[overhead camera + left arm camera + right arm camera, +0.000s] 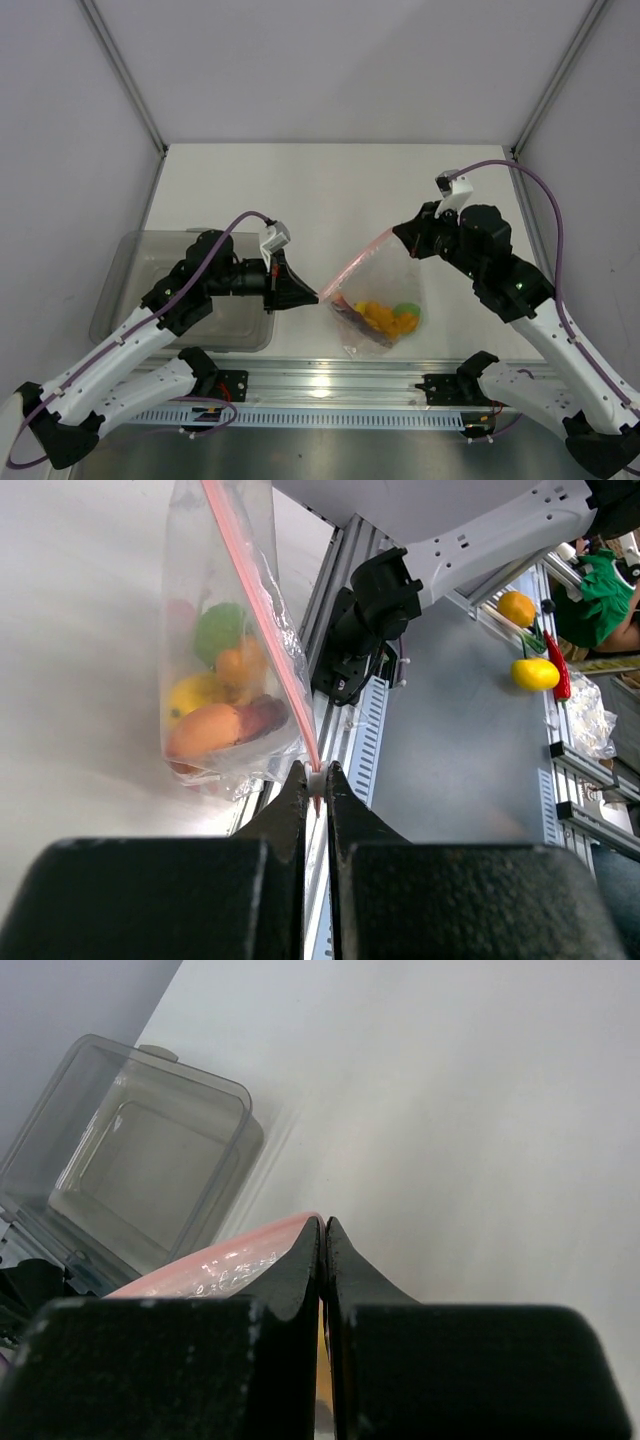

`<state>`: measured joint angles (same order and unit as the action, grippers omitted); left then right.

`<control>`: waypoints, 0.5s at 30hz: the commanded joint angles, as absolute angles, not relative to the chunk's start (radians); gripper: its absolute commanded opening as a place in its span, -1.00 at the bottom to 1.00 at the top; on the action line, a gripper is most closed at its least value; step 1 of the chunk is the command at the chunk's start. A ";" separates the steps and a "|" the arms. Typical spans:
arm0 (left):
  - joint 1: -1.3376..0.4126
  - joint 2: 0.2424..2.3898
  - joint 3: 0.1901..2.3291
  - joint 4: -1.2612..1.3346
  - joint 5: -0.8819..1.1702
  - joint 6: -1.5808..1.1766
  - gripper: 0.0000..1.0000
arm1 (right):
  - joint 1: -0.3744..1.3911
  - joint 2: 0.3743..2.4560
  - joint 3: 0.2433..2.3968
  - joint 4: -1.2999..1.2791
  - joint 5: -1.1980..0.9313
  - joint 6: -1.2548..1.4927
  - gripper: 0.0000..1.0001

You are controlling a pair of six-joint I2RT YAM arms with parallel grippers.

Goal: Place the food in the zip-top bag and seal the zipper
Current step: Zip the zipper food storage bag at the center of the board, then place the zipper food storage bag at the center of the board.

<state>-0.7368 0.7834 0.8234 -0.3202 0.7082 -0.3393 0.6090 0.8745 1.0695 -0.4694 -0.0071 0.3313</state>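
Observation:
The clear zip-top bag [385,290] hangs stretched between my two grippers above the table's near edge. Inside it lie the food [385,317]: yellow-orange pieces, a long dark-red piece and a lime-green fruit [407,311]. The pink zipper [352,268] runs taut along the top edge. My left gripper [313,297] is shut on the white slider at the zipper's left end [316,780]. My right gripper [399,232] is shut on the zipper's right end [322,1222]. The left wrist view shows the food [215,715] bunched in the bag [215,570].
A grey translucent rectangular bin [150,270] stands at the left, under my left arm; it also shows in the right wrist view [140,1150]. An aluminium rail [330,385] runs along the near edge. Slanted frame posts [125,75] stand at the back corners.

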 commanded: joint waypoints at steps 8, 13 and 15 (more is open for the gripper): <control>-0.730 0.792 0.822 -0.321 0.704 -0.351 0.51 | 0.554 0.902 1.097 -0.405 -0.034 0.348 -1.00; -0.730 0.735 0.851 -0.371 0.378 -0.351 0.99 | 0.551 0.977 1.132 -0.416 0.000 0.354 -1.00; -0.730 0.709 0.861 -0.380 0.296 -0.353 0.99 | 0.531 1.011 1.150 -0.417 0.029 0.362 -1.00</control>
<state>-0.7319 0.7605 0.8135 -0.3664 0.5011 -0.3485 0.5529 0.9741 1.0889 -0.4522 -0.0269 0.3473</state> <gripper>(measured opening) 0.995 0.009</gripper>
